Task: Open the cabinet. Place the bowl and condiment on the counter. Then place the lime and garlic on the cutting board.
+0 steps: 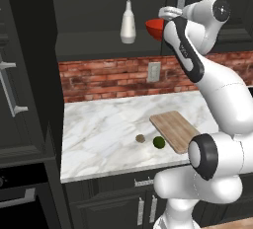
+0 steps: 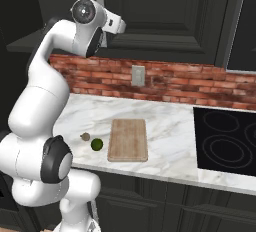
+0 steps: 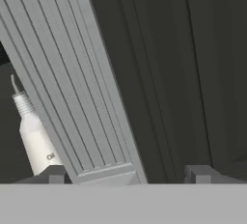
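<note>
While straddling the pale door strip (image 3: 82, 97) of the cabinet (image 2: 165, 16), spread wide at the fingers (image 3: 55, 174), nothing clamped; probably set there to swing the door further. Up on the shelf (image 1: 94, 50): condiment (image 1: 128, 23) at nine o'clock of bowl (image 1: 154, 26), both yet to come down. On the counter (image 1: 104, 124): garlic (image 1: 140, 138) and lime (image 1: 158, 142) at nine o'clock of cutting board (image 1: 174, 130), close by for short transfers.

The only lettering anywhere is a small dark mark on the white condiment bottle (image 3: 36, 141) in the hand view, seemingly two letters, too blurred to read with any certainty.
</note>
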Motion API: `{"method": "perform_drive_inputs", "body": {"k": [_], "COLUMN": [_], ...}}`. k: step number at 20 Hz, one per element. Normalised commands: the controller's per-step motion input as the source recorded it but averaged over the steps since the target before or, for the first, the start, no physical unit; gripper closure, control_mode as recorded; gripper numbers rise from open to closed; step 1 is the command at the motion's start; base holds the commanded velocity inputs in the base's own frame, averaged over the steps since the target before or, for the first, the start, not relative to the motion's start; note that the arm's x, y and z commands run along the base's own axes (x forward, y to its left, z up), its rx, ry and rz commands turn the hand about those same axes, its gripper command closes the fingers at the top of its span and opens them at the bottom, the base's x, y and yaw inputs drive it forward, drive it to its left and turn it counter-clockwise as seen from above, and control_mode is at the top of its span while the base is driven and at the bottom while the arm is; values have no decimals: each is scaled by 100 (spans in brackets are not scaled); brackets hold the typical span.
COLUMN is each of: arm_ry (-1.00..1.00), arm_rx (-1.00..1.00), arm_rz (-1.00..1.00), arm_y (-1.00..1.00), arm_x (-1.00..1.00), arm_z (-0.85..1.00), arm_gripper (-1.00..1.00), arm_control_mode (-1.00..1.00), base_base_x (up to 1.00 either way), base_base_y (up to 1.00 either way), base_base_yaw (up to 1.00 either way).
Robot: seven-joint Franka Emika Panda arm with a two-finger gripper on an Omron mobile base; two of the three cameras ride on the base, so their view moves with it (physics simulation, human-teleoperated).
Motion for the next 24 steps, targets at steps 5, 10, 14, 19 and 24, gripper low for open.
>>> {"method": "perform_drive_inputs", "body": {"k": [5,10,14,19,24], "arm_ry": [-6,-1,0,0,0], "arm_rx": [0,0,-4,-7,-3], "arm_rz": [0,-2,-23,-35,-35], "arm_y": [-8,-23,-41,-45,-58], "arm_x": [67,67,50,49,55], "arm_z": [-15,-8,-1,-8,-12], "arm_gripper": [100,100,100,100,100], "arm_control_mode": [-100,-100,-100,-100,-100], "base_base_x": [0,0,0,0,0], "base_base_y": [0,0,0,0,0], "base_base_yaw": [0,0,0,0,0]}}
